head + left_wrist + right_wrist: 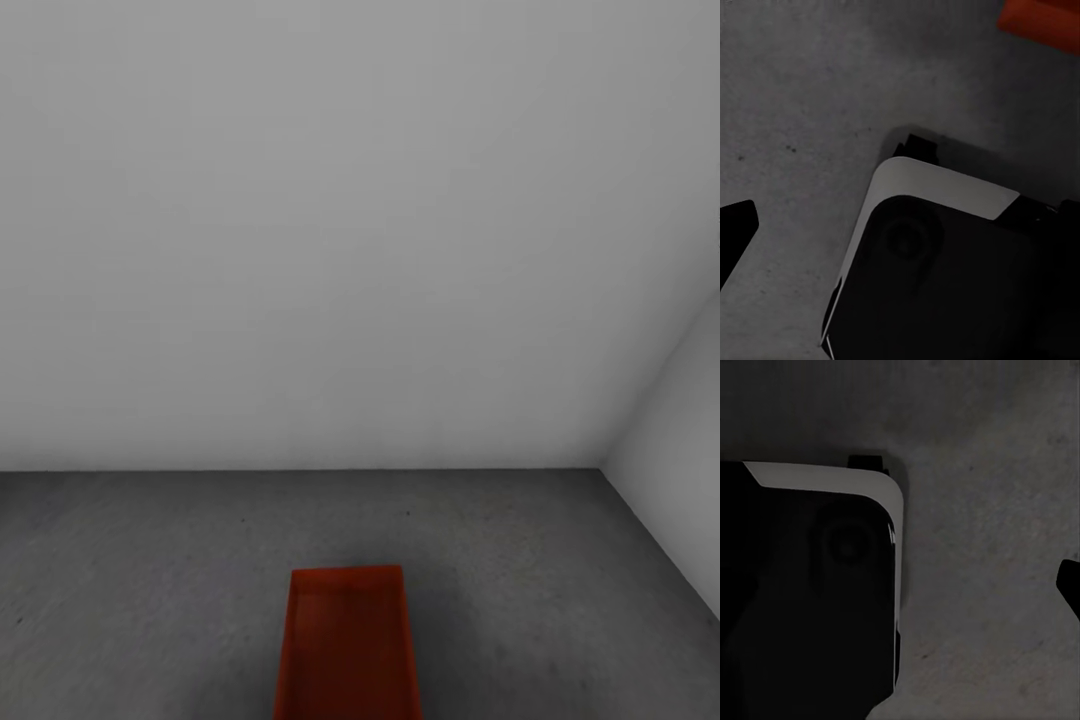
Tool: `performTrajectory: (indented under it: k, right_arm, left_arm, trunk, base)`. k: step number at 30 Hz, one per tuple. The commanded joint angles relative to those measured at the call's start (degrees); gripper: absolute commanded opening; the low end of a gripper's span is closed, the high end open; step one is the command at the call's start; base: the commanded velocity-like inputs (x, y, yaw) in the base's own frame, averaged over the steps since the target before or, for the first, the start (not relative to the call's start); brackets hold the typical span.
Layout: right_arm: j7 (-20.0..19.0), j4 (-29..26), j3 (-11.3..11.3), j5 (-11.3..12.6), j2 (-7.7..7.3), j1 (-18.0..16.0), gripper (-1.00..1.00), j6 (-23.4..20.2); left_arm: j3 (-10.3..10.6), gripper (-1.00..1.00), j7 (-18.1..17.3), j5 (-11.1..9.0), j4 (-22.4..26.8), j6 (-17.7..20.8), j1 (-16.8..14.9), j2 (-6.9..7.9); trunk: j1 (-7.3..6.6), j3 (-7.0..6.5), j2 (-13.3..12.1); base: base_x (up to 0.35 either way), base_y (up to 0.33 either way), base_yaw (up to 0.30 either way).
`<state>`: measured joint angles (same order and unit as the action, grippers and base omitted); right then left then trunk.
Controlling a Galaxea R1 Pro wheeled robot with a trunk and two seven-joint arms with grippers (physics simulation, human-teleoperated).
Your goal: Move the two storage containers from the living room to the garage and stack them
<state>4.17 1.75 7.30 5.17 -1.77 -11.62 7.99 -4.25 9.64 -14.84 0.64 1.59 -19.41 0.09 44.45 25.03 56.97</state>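
Item: storage container (348, 645), orange-red, open-top, resting on the garage floor (150, 580) directly ahead of the robot, long axis running away toward the white wall (350, 250). It lies central, so neither arm seems nearer. Both arms' fingers: opening cannot be told; nothing visibly held.

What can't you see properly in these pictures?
- The red container on the grey floor: the head view's lower edge cuts off its near end, so whether it is one bin or two stacked is unclear.
- Left wrist view: just an orange-red corner, cut by the picture's edge.
- Both wrist views: the robot's dark base covers much floor; whether either tool is open is unclear.
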Motion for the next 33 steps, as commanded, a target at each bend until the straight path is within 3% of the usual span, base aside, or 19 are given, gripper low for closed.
performTrajectory:
  k: [1, 33]
  right_arm:
    - [0.1, 0.2, 0.5, 0.5, 0.01, -0.1, 1.00, 0.4]
    - [0.1, 0.2, 0.5, 0.5, 0.01, -0.1, 1.00, 0.2]
  left_arm:
    - [-0.4, 1.00, 0.1, 0.0, 0.1, 0.2, 0.0, -0.01]
    - [-0.4, 1.00, 0.1, 0.0, 0.1, 0.2, 0.0, -0.01]
  trunk:
    - [0.00, -0.04, 0.0]
    - [0.00, -2.98, 0.0]
  base:
    - [0.000, 0.000, 0.000]
    - [0.000, 0.000, 0.000]
